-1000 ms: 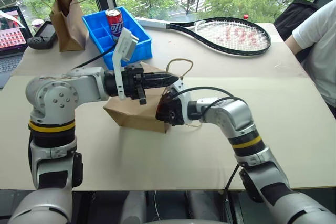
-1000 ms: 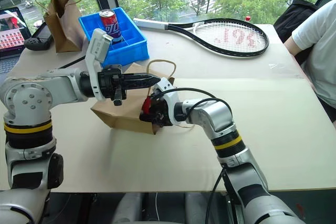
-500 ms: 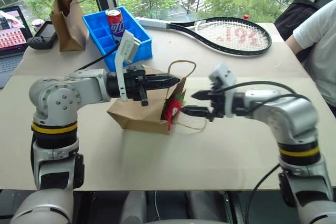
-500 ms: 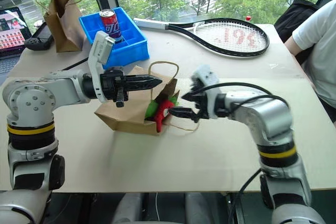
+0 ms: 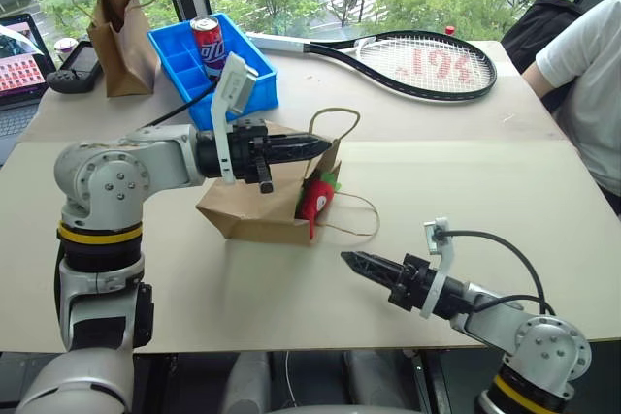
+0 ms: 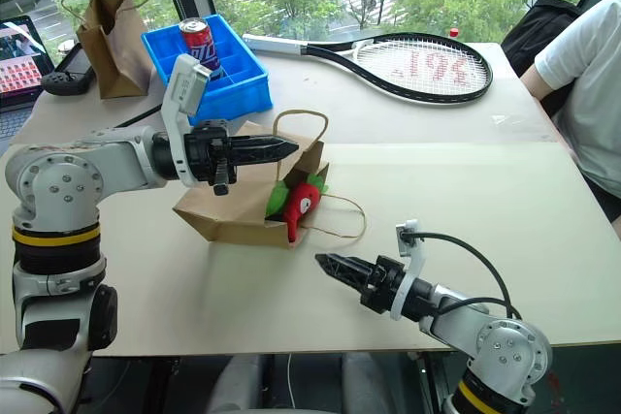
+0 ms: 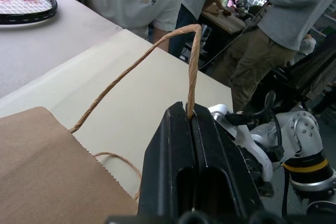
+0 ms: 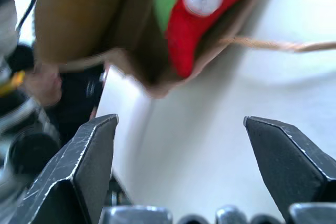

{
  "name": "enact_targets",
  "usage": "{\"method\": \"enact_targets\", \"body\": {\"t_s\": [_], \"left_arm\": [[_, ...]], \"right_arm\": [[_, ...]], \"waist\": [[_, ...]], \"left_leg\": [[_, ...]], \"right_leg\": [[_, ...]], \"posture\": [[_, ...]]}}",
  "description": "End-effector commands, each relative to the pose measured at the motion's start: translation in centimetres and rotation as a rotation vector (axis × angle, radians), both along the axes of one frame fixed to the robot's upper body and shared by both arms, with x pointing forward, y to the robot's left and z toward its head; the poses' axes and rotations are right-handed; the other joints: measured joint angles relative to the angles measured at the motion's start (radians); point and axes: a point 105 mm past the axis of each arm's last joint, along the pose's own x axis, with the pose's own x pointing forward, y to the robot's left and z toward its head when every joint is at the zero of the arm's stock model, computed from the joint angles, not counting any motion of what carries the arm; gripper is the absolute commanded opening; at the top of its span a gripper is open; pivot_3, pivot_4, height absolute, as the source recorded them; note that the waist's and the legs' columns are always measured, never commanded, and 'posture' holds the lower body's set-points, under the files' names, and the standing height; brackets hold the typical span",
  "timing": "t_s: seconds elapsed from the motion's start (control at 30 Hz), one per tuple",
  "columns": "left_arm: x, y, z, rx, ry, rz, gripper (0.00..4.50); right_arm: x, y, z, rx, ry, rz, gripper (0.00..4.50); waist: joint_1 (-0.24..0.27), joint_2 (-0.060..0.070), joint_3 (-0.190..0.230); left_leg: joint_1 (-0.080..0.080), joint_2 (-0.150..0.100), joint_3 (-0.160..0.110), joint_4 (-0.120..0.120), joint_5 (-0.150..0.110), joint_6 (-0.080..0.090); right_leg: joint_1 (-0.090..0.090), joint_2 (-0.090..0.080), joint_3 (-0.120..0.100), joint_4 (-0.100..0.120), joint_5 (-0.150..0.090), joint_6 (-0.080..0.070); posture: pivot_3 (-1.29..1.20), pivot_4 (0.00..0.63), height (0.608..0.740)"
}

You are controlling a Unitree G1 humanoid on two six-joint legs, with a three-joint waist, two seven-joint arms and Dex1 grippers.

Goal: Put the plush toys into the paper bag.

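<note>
You see the paper bag [image 5: 254, 212] in matt brown kraft paper with twisted paper handles. The red chili toy [image 5: 316, 199] is soft plush cloth. The table [image 5: 485, 201] looks smooth, matt.

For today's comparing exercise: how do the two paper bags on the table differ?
The near bag lies on its side, mouth open, with plush toys in it; the far bag stands upright. The left gripper holds the near bag's handle; nothing touches the far bag. Both are brown paper with loop handles.
</note>
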Motion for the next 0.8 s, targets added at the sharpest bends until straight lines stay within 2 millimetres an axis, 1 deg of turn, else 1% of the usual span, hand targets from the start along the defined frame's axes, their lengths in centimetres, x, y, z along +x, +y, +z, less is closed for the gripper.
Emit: {"method": "enact_targets", "body": {"t_s": [0.03,0.23,0.37,0.4,0.43,0.57,0.6,0.63,0.67,0.7,0.73,0.8], "left_arm": [[-0.2,0.1,1.6,-0.01,-0.068,-0.007,0.0],[-0.2,0.3,1.8,-0.004,-0.073,-0.001,0.0],[-0.2,0.4,1.9,0.0,-0.08,0.006,0.0],[-0.2,0.5,1.9,0.0,-0.082,0.008,0.0],[-0.2,0.5,1.9,0.001,-0.082,0.008,0.0],[-0.1,0.6,1.9,0.001,-0.084,0.013,0.0],[0.0,0.6,1.9,0.001,-0.086,0.016,0.0],[0.0,0.7,1.9,0.001,-0.088,0.021,0.0],[0.2,0.8,1.9,0.0,-0.092,0.029,0.0],[0.4,0.9,2.0,0.001,-0.098,0.043,0.0],[0.6,1.0,2.0,0.002,-0.102,0.052,0.0],[1.1,1.4,2.2,0.002,-0.117,0.078,0.0]], "right_arm": [[2.5,-0.1,-0.4,0.048,0.063,-0.132,4.28],[5.8,0.2,-1.9,0.107,0.162,-0.238,4.28],[7.1,0.6,-1.6,0.161,0.163,-0.271,4.28],[7.2,0.8,-1.3,0.176,0.152,-0.268,3.78],[7.3,0.8,-1.1,0.185,0.145,-0.266,3.55],[7.2,0.6,0.2,0.219,0.071,-0.269,2.17],[7.2,0.1,1.6,0.231,-0.01,-0.271,1.85],[7.2,-0.3,3.1,0.238,-0.09,-0.276,1.68],[7.1,-0.5,4.8,0.243,-0.181,-0.273,1.18],[7.0,-0.6,6.7,0.253,-0.262,-0.259,0.83],[6.8,-0.6,7.7,0.258,-0.306,-0.249,0.52],[6.5,-0.3,10.1,0.235,-0.404,-0.208,0.03]], "waist": [[0.001,0.0,0.0],[-0.001,-0.001,-0.001],[-0.006,-0.001,-0.001],[-0.006,-0.001,-0.001],[-0.006,-0.001,-0.001],[-0.007,-0.001,-0.001],[-0.007,-0.001,-0.001],[-0.008,-0.001,-0.001],[-0.009,0.0,0.0],[-0.009,0.0,0.0],[-0.009,0.0,0.0],[-0.012,0.0,0.0]], "left_leg": [[0.0,0.0,0.0,-0.001,0.001,0.0],[0.0,0.001,0.0,-0.007,0.003,0.0],[0.0,0.002,0.0,-0.007,0.005,0.0],[0.0,0.002,0.0,-0.007,0.006,0.0],[0.0,0.002,0.0,-0.007,0.007,0.0],[0.0,0.001,0.0,-0.008,0.012,0.0],[0.0,0.002,0.0,-0.008,0.013,0.0],[0.0,0.002,0.0,-0.008,0.013,0.0],[0.0,0.002,0.0,-0.008,0.014,0.0],[-0.001,0.001,0.0,-0.009,0.014,0.0],[-0.002,0.001,0.0,-0.009,0.014,0.0],[-0.002,0.001,0.0,-0.009,0.014,-0.001]], "right_leg": [[-0.001,0.0,0.0,0.0,0.0,0.0],[-0.004,0.001,0.0,0.0,0.001,-0.001],[-0.004,0.002,0.0,0.0,0.003,-0.002],[-0.003,0.002,0.0,0.0,0.004,-0.002],[-0.003,0.002,0.0,0.0,0.004,-0.002],[-0.004,0.002,0.0,0.0,0.007,-0.001],[-0.004,0.002,0.0,0.0,0.008,-0.001],[-0.004,0.002,0.0,0.0,0.008,-0.001],[-0.005,0.002,0.0,0.0,0.008,-0.001],[-0.006,0.002,0.0,0.0,0.008,0.0],[-0.007,0.002,0.0,0.0,0.008,0.0],[-0.007,0.002,0.0,0.0,0.008,0.0]], "posture": [[0.0,0.15,0.74],[0.0,0.15,0.74],[0.0,0.15,0.74],[0.0,0.15,0.74],[0.0,0.15,0.74],[0.0,0.15,0.74],[0.0,0.15,0.74],[0.0,0.15,0.74],[0.0,0.15,0.74],[0.0,0.15,0.74],[0.0,0.15,0.74],[0.0,0.15,0.74]]}}
